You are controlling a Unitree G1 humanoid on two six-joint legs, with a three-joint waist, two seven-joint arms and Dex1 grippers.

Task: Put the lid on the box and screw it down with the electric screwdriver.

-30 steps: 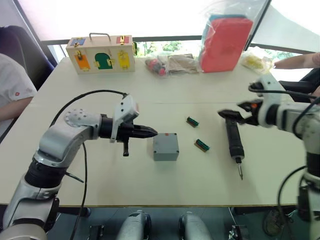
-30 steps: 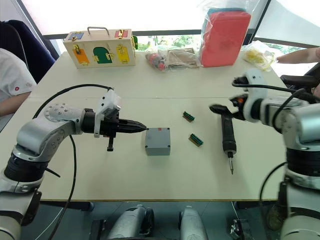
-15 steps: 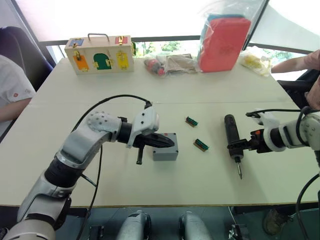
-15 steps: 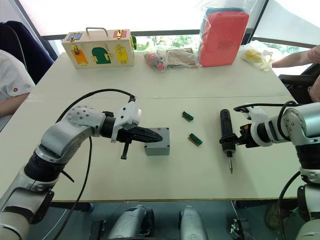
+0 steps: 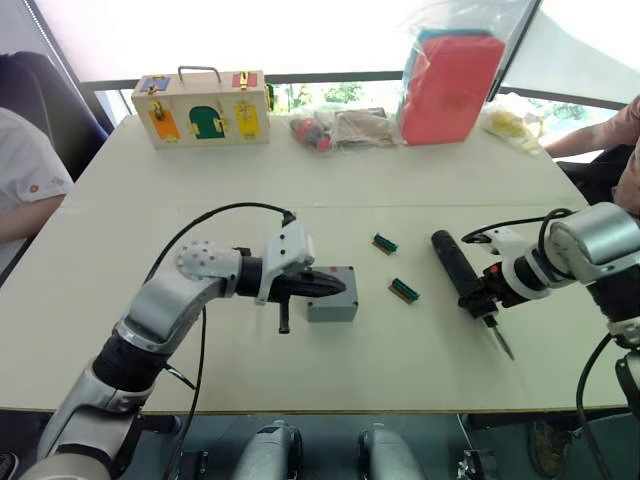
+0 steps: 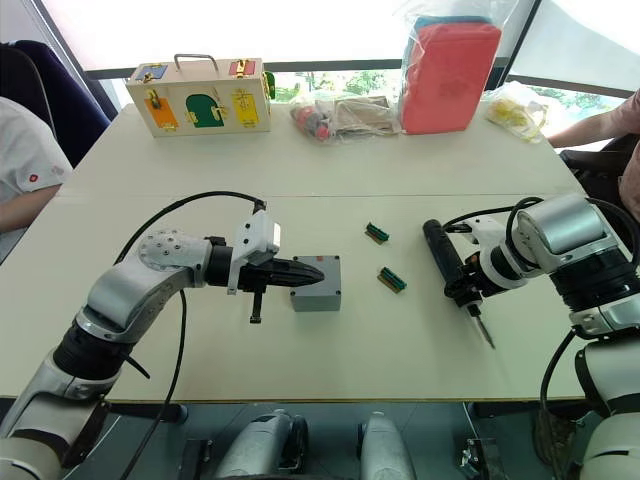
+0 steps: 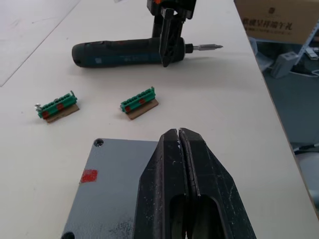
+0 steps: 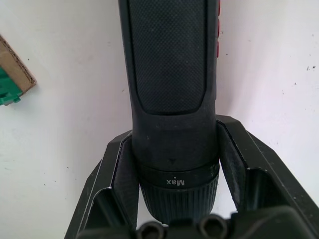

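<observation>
The two eye views look forward and down from the head over the pale rectangular table (image 5: 420,375), both taking in its whole width from almost one spot. The left wrist view looks low across the flat grey plastic lid (image 7: 112,186) toward the black cylindrical electric screwdriver (image 7: 127,52). The right wrist view sits almost against that screwdriver.

The left pincer (image 7: 179,137), fingers pressed together, hovers over the lid (image 7: 107,191); beyond the lid lie two green bit holders (image 7: 139,102) and the electric screwdriver (image 7: 124,52).
</observation>
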